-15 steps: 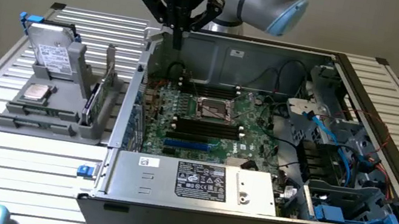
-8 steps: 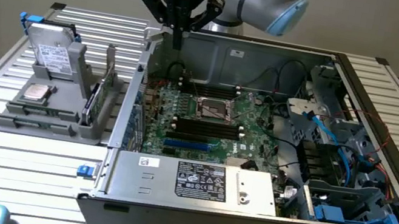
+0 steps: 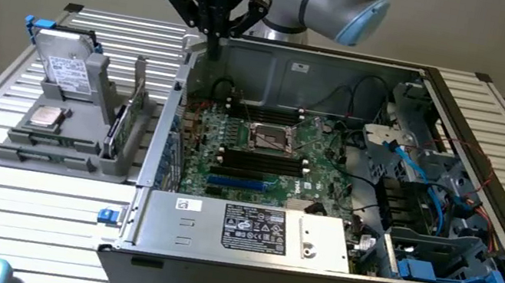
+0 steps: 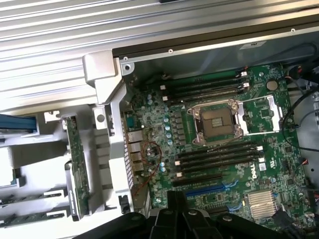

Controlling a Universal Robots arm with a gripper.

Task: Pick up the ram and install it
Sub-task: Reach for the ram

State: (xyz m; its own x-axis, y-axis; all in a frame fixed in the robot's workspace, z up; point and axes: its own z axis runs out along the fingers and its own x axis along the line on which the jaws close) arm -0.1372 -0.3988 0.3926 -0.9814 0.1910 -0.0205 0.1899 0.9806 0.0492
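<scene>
Above rear corner of computer case (image 3: 209,266), gripper (image 3: 216,32) is held empty, fingers together. Ram (image 3: 116,130) is seen outside case, in grey holder (image 3: 52,158) beside wall under gripper, long axis at right angles to wall.

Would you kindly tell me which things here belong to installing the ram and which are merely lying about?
Belongs to the job: ram standing in the grey holder; black memory slots; gripper, fingers shut.
Lying about: hard drive; processor chip; green card with bracket; power supply.
</scene>
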